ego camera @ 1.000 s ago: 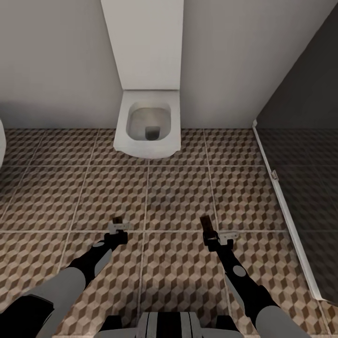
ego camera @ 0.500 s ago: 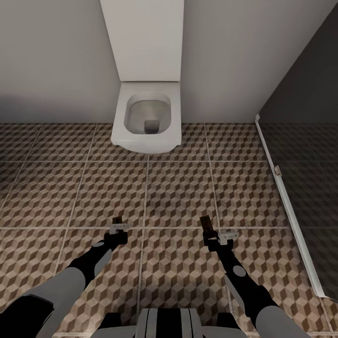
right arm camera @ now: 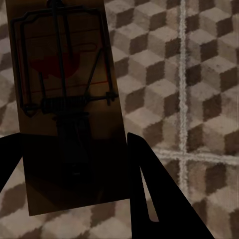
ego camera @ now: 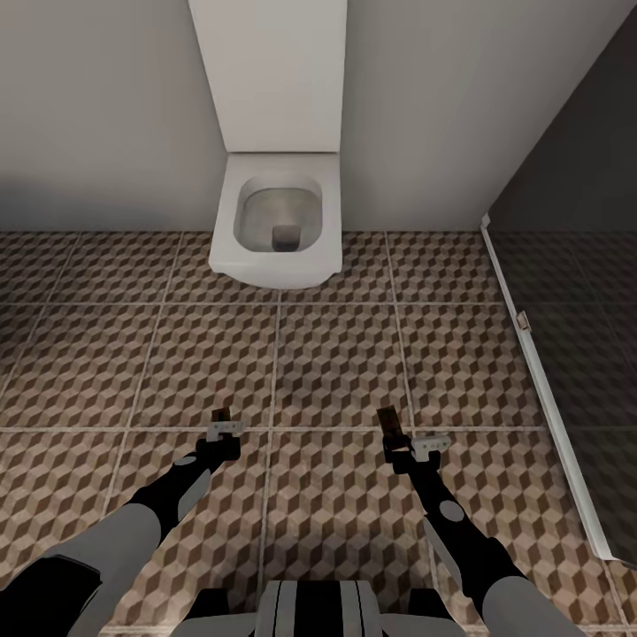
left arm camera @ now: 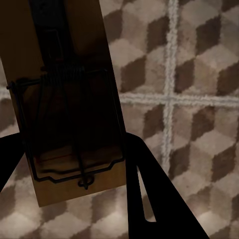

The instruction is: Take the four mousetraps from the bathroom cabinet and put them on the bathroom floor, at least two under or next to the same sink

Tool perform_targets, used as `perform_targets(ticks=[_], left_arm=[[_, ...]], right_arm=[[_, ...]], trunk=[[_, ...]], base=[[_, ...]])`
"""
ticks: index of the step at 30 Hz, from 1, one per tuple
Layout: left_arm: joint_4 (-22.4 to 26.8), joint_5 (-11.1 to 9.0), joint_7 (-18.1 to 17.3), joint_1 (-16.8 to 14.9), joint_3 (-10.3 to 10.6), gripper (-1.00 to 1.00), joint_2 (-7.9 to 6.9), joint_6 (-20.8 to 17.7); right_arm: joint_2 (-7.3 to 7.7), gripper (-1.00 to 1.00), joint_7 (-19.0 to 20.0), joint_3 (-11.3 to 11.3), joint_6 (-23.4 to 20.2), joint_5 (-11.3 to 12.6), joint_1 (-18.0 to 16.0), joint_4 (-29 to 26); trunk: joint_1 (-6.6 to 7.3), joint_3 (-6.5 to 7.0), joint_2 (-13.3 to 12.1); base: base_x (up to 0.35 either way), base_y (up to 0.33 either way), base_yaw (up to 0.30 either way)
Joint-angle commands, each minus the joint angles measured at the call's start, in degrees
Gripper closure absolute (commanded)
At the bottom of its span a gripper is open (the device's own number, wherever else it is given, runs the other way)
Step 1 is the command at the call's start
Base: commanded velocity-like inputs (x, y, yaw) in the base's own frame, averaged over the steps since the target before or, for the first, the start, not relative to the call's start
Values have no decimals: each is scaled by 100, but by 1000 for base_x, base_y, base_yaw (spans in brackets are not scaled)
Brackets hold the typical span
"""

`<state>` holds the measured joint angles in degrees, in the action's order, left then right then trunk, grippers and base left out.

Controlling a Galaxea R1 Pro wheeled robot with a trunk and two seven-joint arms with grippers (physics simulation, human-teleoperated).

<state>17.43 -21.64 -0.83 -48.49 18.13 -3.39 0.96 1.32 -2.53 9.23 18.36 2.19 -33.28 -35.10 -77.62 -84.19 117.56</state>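
The head view looks steeply down and forward from above both arms, taking in the bathroom floor up to the toilet at the far wall. The left wrist view looks along its fingers, close over the same floor. The right wrist view does likewise past its fingers. All three share the cube-patterned tiles.
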Motion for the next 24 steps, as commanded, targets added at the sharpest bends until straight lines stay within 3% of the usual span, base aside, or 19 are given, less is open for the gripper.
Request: perform_targets(ticks=[1, 7, 9, 12, 14, 24], left_arm=[[-2, -42, -13, -3, 33, 100, -4, 10], [19, -36, -13, -3, 28, 100, -4, 10], [24, -35, -13, -3, 26, 100, -6, 10], [24, -34, -13, -3, 25, 100, -6, 5], [27, -34, -13, -3, 19, 100, -6, 3], [79, -33, -7, -3, 14, 100, -4, -63]], right_arm=[[6, 100, -15, 36, 18, 40, -3, 5], [-20, 100, -19, 8, -248, 43, -8, -19], [-23, 100, -17, 4, -595, 46, -10, -225], [-32, 100, 16, 1, -1521, 56, -11, -832], [-37, 100, 26, 0, -1831, 60, -12, -1063], [-44, 100, 34, 11, -2007, 65, -12, -1242]], trunk=[[0, -2, 1], [0, -2, 1], [0, -2, 1], [0, -2, 1], [0, -2, 1], [0, -2, 1]], base=[[0, 0, 0], [0, 0, 0], [0, 0, 0], [26, 0, 0], [123, 0, 0], [297, 1, 0]])
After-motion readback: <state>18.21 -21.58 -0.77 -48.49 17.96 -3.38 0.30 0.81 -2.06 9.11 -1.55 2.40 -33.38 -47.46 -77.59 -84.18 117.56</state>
